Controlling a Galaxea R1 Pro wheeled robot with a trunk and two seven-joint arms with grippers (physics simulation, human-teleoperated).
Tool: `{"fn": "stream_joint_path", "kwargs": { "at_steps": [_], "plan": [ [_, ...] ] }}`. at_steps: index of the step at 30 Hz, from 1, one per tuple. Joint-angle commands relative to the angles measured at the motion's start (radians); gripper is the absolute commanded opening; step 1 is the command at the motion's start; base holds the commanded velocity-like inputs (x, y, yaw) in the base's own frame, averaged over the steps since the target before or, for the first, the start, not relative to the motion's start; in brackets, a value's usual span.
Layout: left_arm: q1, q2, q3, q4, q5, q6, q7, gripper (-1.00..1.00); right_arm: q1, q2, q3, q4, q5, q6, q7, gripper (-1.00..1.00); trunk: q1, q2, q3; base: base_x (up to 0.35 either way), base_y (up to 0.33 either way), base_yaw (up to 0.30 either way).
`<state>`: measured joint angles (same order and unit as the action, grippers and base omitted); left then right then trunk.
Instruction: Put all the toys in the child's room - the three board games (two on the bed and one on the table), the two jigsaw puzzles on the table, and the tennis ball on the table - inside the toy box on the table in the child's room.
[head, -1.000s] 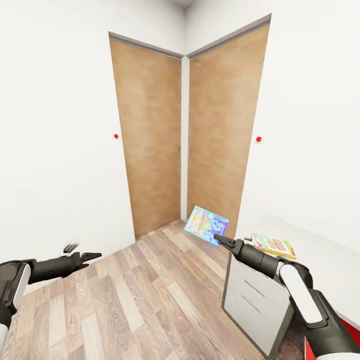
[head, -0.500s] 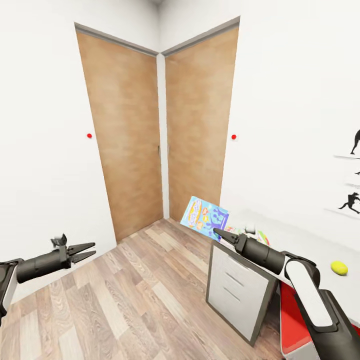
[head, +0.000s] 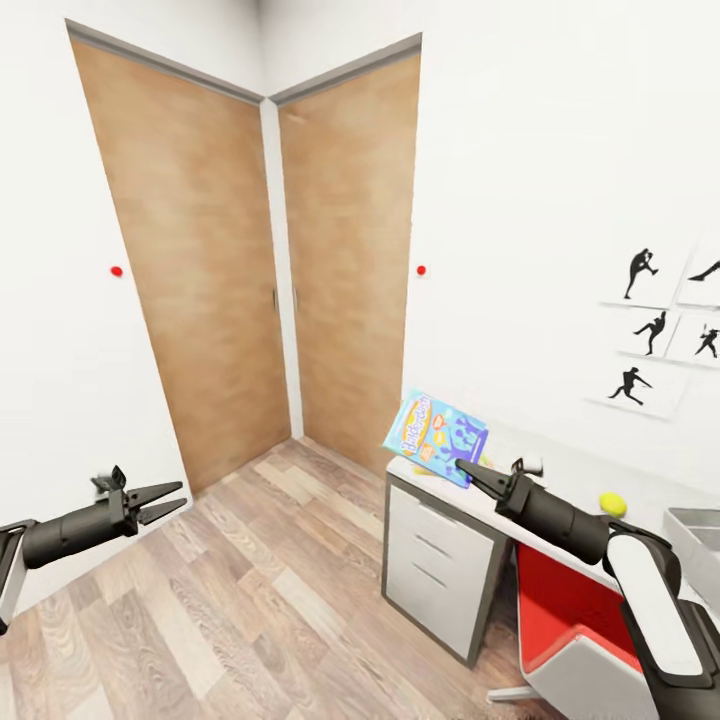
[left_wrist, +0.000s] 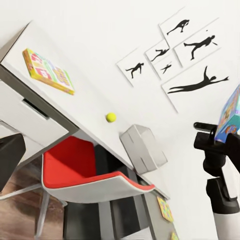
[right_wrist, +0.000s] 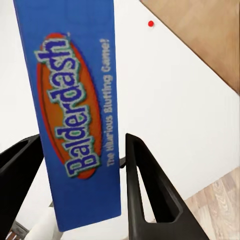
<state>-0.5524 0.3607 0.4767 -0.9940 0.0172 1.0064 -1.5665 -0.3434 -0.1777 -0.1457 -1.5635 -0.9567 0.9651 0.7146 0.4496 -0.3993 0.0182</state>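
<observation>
Right gripper (head: 468, 468) jaws clamp light-blue board game (head: 436, 437); arm outstretched.

I count two board games: one light-blue Balderdash box (head: 436, 438) and one yellow Skip-Bo box (left_wrist: 48, 71) lying on the tabletop (left_wrist: 87, 97). There is one tennis ball (head: 612, 504), one grey toy box (left_wrist: 143, 147), and two jigsaw puzzles (left_wrist: 165, 209) at the tabletop's far end. One red chair (head: 565, 630) stands there. I see two wooden doors (head: 195, 290), two red wall dots (head: 421, 270), and six baseball-player silhouette prints (head: 639, 274).
</observation>
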Motion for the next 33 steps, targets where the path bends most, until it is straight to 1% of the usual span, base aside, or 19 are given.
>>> {"fn": "stream_joint_path", "kwargs": {
  "at_steps": [1, 12, 18, 23, 27, 33],
  "plan": [
    [0.0, 0.0, 0.0, 0.0, -0.001, 0.011, -0.004, 1.0, -0.001, 0.0, -0.001, 0.0, -0.003, 0.005, 0.005, -1.0, 0.0, -0.001, -0.001, 0.063, 0.0, -0.274],
    [0.0, 0.0, 0.0, 0.0, -0.002, 0.009, -0.004, 1.0, 0.0, 0.001, -0.002, 0.0, 0.003, -0.005, 0.006, -1.0, 0.0, -0.001, -0.007, 0.175, 0.004, -0.274],
    [0.0, 0.0, 0.0, 0.0, -0.002, 0.009, -0.004, 1.0, 0.0, 0.003, -0.002, 0.0, 0.007, -0.011, 0.003, -1.0, 0.0, -0.001, -0.01, 0.197, 0.132, -0.271],
    [0.0, 0.0, 0.0, 0.0, -0.002, 0.009, -0.004, 1.0, 0.0, 0.002, -0.003, 0.0, 0.007, -0.01, 0.002, -1.0, 0.0, -0.001, -0.011, 0.201, 0.167, -0.146],
    [0.0, 0.001, 0.0, 0.0, -0.004, 0.009, -0.004, 1.0, 0.0, 0.001, -0.003, 0.0, 0.007, -0.008, 0.007, -1.0, 0.0, -0.001, -0.011, 0.212, 0.154, -0.235],
    [0.0, 0.001, 0.002, 0.0, -0.005, 0.008, -0.004, 1.0, 0.0, 0.0, -0.003, 0.002, 0.007, -0.008, 0.009, -1.0, 0.0, -0.001, -0.011, 0.113, 0.043, -0.271]
  ]
}}
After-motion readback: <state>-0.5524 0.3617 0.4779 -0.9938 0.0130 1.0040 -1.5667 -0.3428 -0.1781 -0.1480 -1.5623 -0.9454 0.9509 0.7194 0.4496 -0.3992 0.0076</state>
